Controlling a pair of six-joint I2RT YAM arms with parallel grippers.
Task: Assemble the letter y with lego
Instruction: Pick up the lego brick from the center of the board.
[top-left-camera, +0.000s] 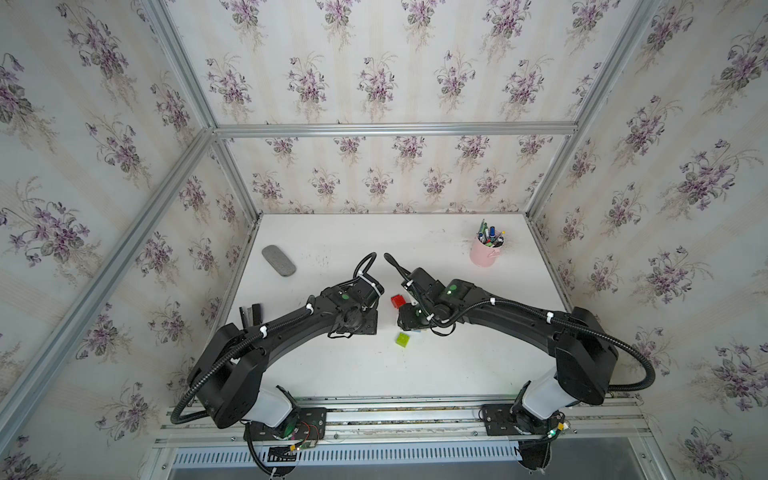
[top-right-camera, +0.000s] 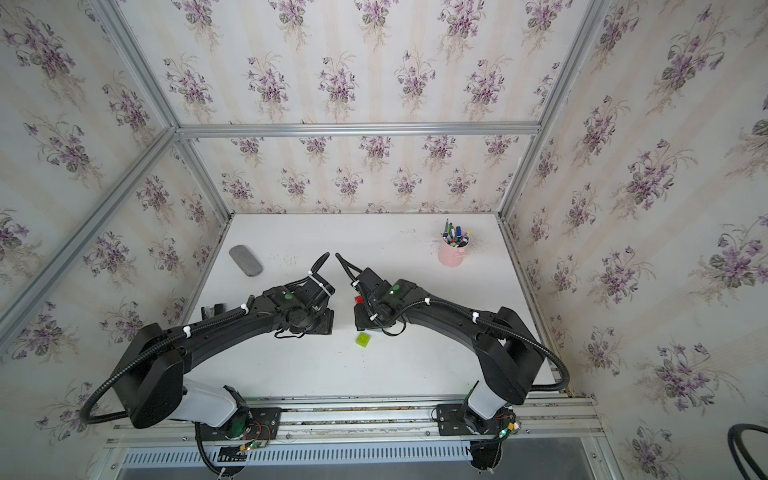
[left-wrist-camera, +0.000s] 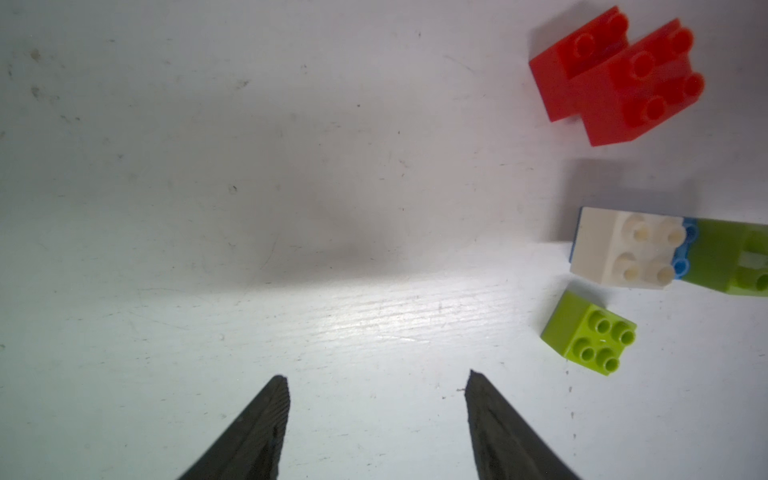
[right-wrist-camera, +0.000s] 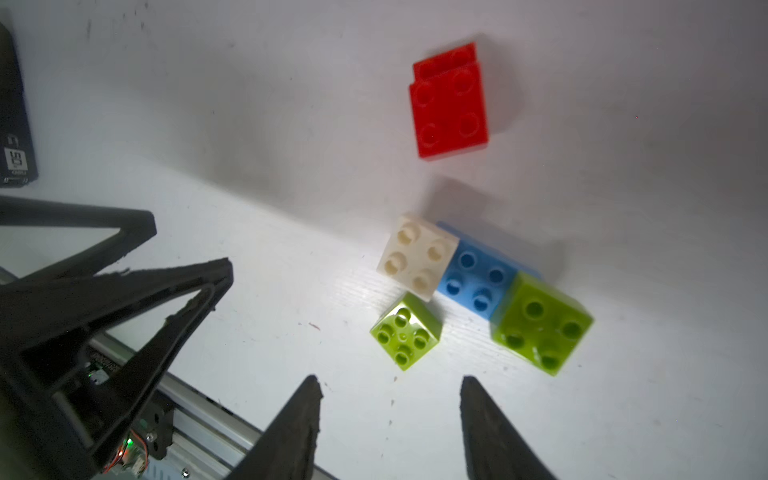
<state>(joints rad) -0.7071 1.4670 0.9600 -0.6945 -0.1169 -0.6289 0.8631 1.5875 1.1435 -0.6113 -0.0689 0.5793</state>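
Grippers inspected. The right gripper (right-wrist-camera: 390, 379) has its jaws parted with an empty gap and holds nothing. It hovers over the white table (right-wrist-camera: 291, 124), its tips near the bricks. The left gripper (left-wrist-camera: 377, 376) is likewise parted and empty, over bare tabletop, with the bricks off to one side of it.

The lego lies in three groups at mid-table, between the two wrists.

1. Two red square studded plastic bricks (right-wrist-camera: 451, 104) are joined, the upper one offset over the lower. They stand apart from the rest.
2. A longer blue studded plastic brick (right-wrist-camera: 476, 276) carries a cream-white square studded brick (right-wrist-camera: 417, 255) on one end. A lime-green square studded brick (right-wrist-camera: 542, 324) sits on its other end, leaving four blue studs bare between them.
3. A second, loose lime-green square brick (right-wrist-camera: 405, 330) sits studs up on the table, just beside the cream-white one. Whether they touch cannot be determined.

In both top views the loose lime-green brick shows in the open (top-left-camera: 402, 339). The red pair (top-left-camera: 397, 301) is partly hidden by the right wrist.

A pink pen cup (top-left-camera: 484, 251) stands near the far right corner, well apart. A grey oblong pad (top-left-camera: 279, 260) lies at the far left.
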